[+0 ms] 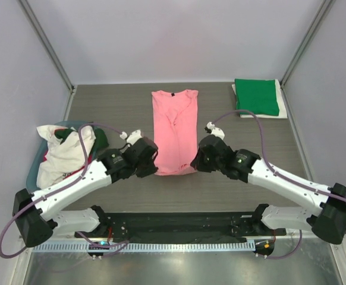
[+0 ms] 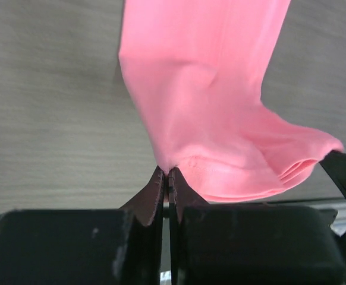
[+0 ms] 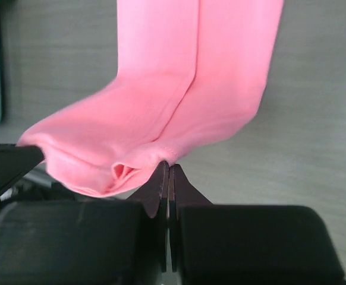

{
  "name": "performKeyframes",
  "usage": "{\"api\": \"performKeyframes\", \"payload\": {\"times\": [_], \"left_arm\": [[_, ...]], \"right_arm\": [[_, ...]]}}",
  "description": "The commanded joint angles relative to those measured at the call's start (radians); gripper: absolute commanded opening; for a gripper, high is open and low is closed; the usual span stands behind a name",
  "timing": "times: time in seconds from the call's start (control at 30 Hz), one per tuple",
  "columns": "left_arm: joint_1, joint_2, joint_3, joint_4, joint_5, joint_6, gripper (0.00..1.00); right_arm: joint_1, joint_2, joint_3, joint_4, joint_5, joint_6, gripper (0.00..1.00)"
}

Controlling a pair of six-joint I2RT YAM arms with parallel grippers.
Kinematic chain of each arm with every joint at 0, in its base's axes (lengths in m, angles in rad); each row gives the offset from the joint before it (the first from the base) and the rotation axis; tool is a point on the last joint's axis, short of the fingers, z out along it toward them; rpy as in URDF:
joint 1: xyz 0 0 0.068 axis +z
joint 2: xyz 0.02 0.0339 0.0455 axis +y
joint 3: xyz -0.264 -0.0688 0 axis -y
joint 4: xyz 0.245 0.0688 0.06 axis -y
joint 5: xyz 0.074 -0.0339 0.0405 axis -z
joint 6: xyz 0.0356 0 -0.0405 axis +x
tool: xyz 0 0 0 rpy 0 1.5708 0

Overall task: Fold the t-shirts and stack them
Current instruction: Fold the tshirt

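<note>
A salmon-pink t-shirt, folded into a long narrow strip, lies down the middle of the table, collar at the far end. My left gripper is shut on the near left corner of its hem. On the other side my right gripper is shut on the near right corner. Between the two the hem sags a little above the table. A folded bright green t-shirt rests on a white one at the far right. More crumpled t-shirts, white on top, fill the teal tub.
The teal tub stands at the left edge of the table, beside my left arm. Frame posts rise at the far corners. Bare grey table shows on both sides of the pink strip.
</note>
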Motion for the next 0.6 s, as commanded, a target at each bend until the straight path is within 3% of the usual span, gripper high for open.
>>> {"api": "performKeyframes", "payload": {"times": [0.0, 0.17, 0.57], "left_arm": [[0.114, 0.07, 0.121, -0.016, 0.001, 0.164, 0.02], [0.264, 0.2, 0.241, 0.022, 0.082, 0.319, 0.02], [0.414, 0.554, 0.498, 0.068, 0.223, 0.443, 0.02]], "right_arm": [[-0.078, 0.078, 0.126, -0.03, 0.035, -0.111, 0.01], [-0.184, 0.236, 0.281, -0.028, 0.002, -0.192, 0.01], [-0.291, 0.48, 0.48, -0.016, -0.048, -0.29, 0.01]]}}
